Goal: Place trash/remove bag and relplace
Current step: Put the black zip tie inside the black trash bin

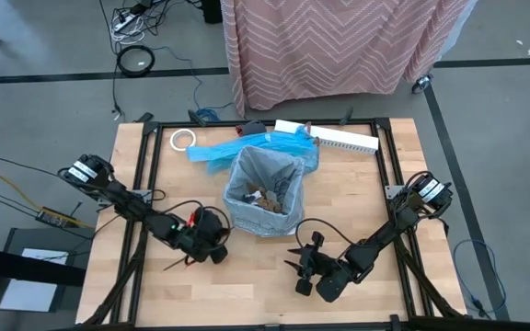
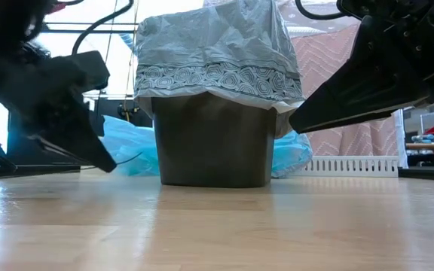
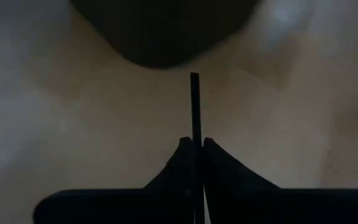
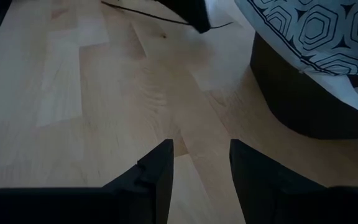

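Observation:
A dark bin (image 2: pixel 213 147) stands mid-table, lined with the grey translucent bag (image 1: pixel 265 179), whose rim folds over the bin's edge. Brown scraps of trash (image 1: pixel 267 198) lie inside it. Left of the bin and near its base, my left gripper (image 3: pixel 194 142) is shut on a thin dark stick (image 3: pixel 194 106). That gripper's tip and the stick (image 4: pixel 160 17) also show in the right wrist view. My right gripper (image 4: pixel 201 155) stands open over bare wood, nearer the front edge and right of the bin (image 4: pixel 303 93), with nothing between its fingers. My left gripper pinches the thin stick (image 3: pixel 194 134) between its two fingertips, at their free ends. The fingers slant down from the table's left and near side. The stick sticks out past the tips on both sides (image 4: pixel 219 26). I cannot tell whether its ends are clear of the table.
A bright blue plastic bag (image 1: pixel 247 147) lies behind the bin, with a white tape roll (image 1: pixel 183 139) at the far left and a white ribbed strip (image 1: pixel 339 138) at the far right. Bare wood (image 1: pixel 247 294) stretches along the front between the arms.

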You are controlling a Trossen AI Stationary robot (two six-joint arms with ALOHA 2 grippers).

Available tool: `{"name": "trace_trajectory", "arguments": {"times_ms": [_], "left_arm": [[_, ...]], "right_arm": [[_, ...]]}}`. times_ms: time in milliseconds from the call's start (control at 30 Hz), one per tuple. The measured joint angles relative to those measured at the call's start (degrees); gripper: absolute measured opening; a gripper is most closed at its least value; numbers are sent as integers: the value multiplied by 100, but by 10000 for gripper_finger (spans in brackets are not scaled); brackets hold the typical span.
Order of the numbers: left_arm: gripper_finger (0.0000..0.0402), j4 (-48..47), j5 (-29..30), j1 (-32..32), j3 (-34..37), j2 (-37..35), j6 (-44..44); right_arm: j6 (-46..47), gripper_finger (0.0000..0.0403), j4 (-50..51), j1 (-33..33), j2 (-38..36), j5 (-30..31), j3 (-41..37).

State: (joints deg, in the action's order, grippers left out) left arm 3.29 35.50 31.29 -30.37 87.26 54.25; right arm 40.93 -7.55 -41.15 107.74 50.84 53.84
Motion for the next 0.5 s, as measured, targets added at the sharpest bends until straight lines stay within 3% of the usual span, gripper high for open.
{"name": "trace_trajectory", "arguments": {"times_ms": [300, 500], "left_arm": [[14, 539, -705, 634, -269, -2, -299], [15, 2855, -604, 783, -300, -9, -1498]], "right_arm": [[-2, 143, -2, 0, 0, 1, 0], [2, 143, -2, 2, 0, 3, 0]]}}
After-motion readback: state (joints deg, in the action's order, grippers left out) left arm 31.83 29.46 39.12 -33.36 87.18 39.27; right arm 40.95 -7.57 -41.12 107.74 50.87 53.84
